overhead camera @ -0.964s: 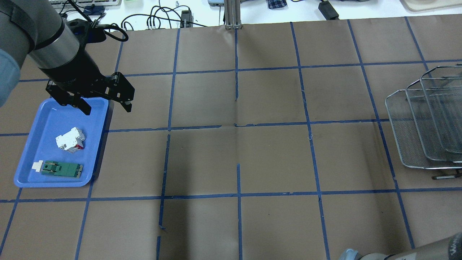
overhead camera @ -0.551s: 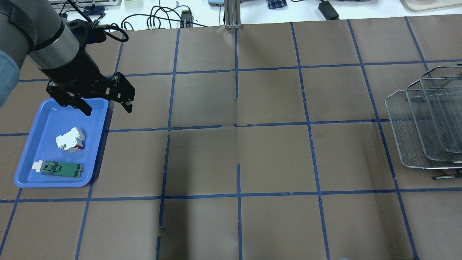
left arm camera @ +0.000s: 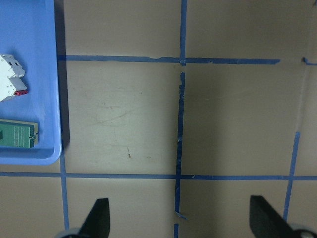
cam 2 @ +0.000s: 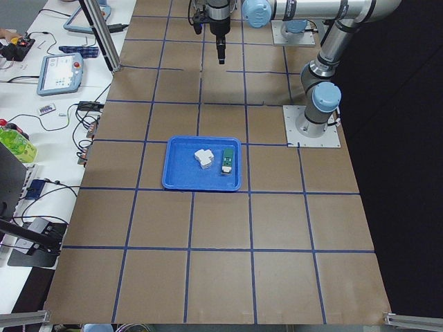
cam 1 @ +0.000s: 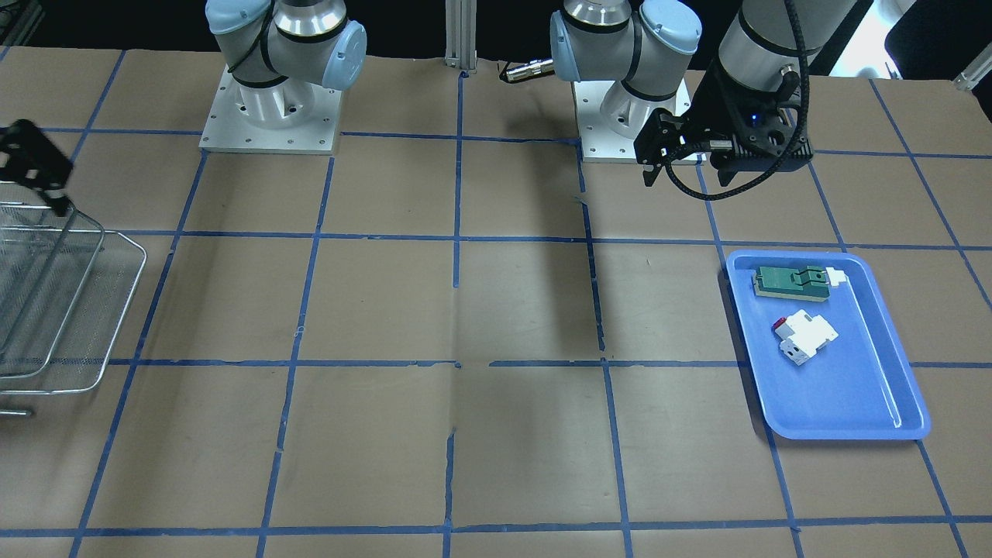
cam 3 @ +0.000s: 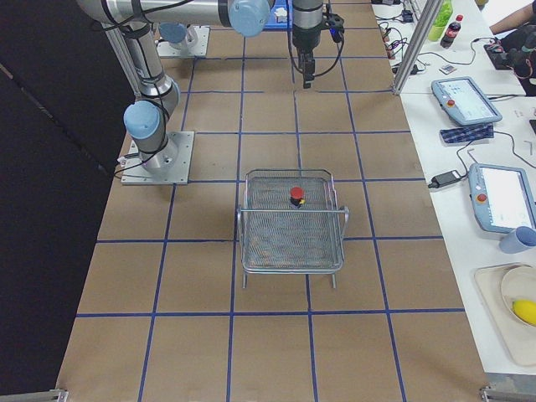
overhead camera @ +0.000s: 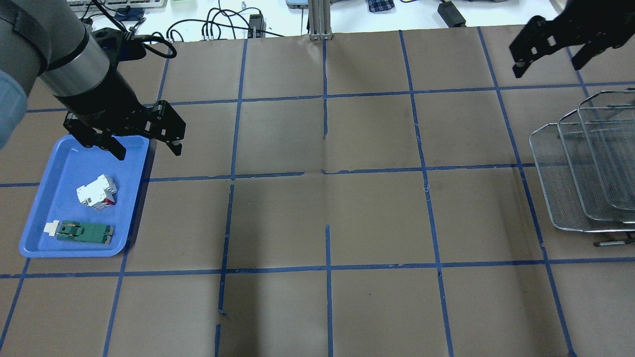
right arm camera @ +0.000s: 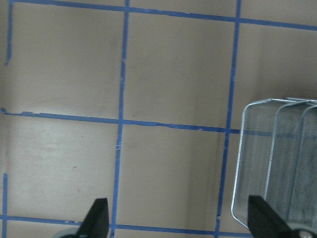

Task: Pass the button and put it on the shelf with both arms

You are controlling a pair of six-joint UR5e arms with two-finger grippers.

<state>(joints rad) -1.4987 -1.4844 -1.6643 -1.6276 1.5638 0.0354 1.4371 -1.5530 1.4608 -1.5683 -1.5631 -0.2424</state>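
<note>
The button [cam 3: 296,195], with its red cap, stands upright in the wire-mesh shelf [cam 3: 293,266]; it shows only in the exterior right view, and I cannot tell which tier holds it. The shelf also shows at the right edge of the overhead view [overhead camera: 560,198]. My right gripper [overhead camera: 548,69] is open and empty, hovering beyond the shelf's far left corner. My left gripper [overhead camera: 147,150] is open and empty above the far right corner of the blue tray [overhead camera: 64,158].
The blue tray holds a white block with a red tab [overhead camera: 96,192] and a flat green board [overhead camera: 83,231]. Brown paper with blue tape grid lines covers the table. Cables and devices lie beyond the far edge.
My right gripper has come into the overhead view at the top right, near the shelf. The right arm's part at the bottom right edge has gone. The left arm has not moved.
</note>
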